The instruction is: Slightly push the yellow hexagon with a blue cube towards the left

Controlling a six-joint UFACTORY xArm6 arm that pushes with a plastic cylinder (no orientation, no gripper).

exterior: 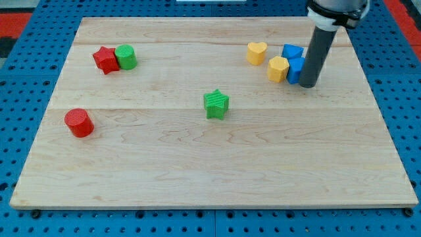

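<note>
The table is the biggest thing I see, a pale wooden board on a blue pegboard. Next in size is my rod, coming down from the view's top right, with my tip set on the wood at about two o'clock from the board's centre. There are no fingers on this arm, so nothing is clenched or released. My tip touches the blue cube on its three o'clock side, and the yellow hexagon sits right against that cube at nine o'clock. Another blue block lies just at twelve o'clock of the cube, with a yellow heart near it at nine o'clock
</note>
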